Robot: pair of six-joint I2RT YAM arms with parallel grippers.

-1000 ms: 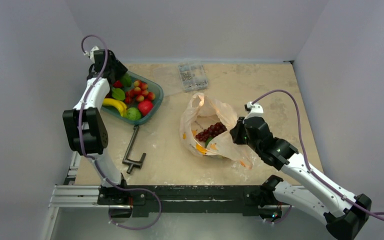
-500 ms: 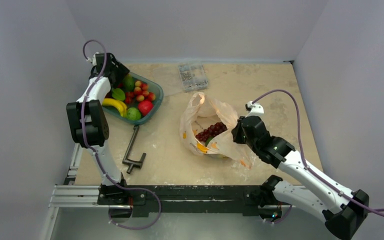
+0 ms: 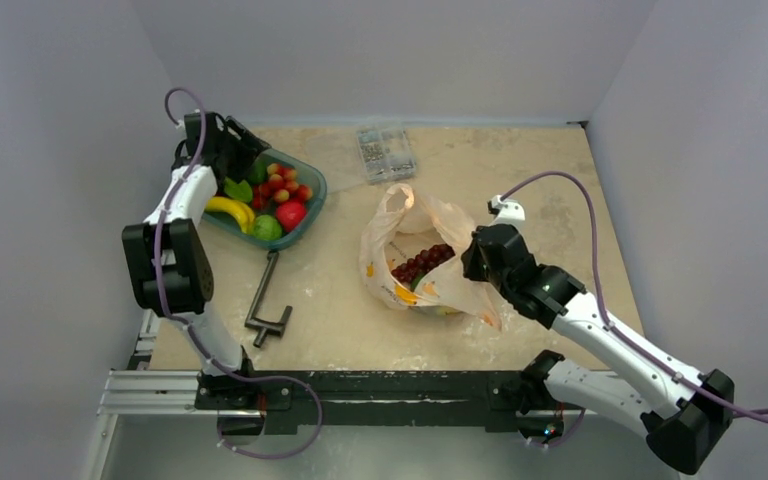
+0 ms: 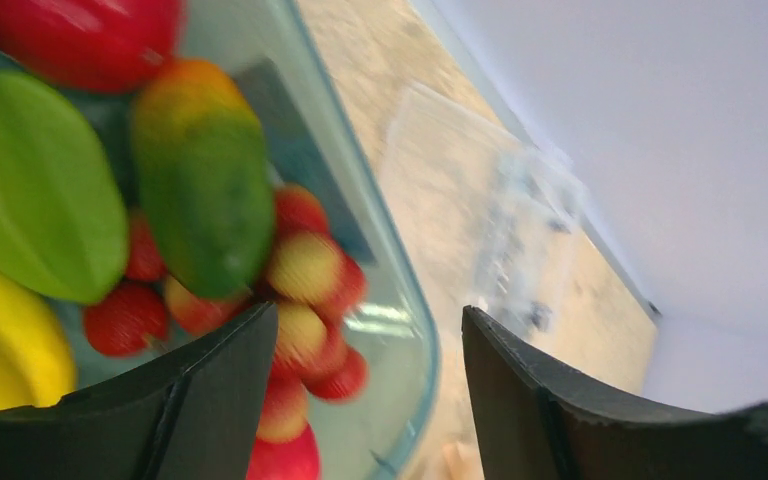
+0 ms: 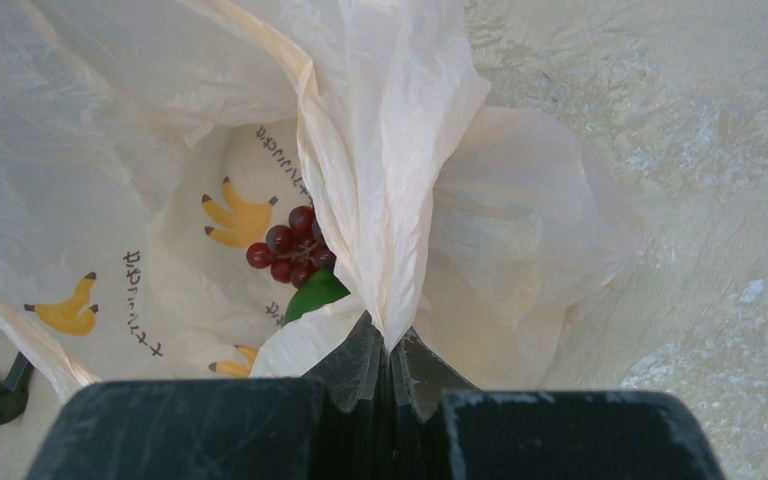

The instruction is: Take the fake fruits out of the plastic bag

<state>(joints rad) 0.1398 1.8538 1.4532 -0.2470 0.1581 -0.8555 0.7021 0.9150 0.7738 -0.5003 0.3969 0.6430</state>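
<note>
Right gripper [image 5: 390, 348]: jaws were pressed tight on a fold of the plastic bag [image 5: 160, 140], as a second before; the arm had edged slightly away from its base.
Plastic bag: lay mid-table with its mouth held open, its near corner drawn up a little since the earlier frame.
Inside the bag: the dark grape cluster [image 5: 290, 245] and a green fruit [image 5: 315, 293] just beside it had not moved.
Clamp [image 3: 268, 300]: lay flat on the table [image 3: 520, 170] between bag and tray, unmoved.
Tray [image 3: 312, 205]: held the banana [image 3: 228, 208], a lime [image 3: 267, 228], a red apple [image 3: 291, 214] and the cherry-like bunch [image 3: 282, 183].
Left gripper [image 4: 365, 330]: hung over the tray's far left end, fingers spread wider than a second earlier and holding nothing.
Box of small parts [image 3: 385, 152]: sat at the far edge, unchanged.
</note>
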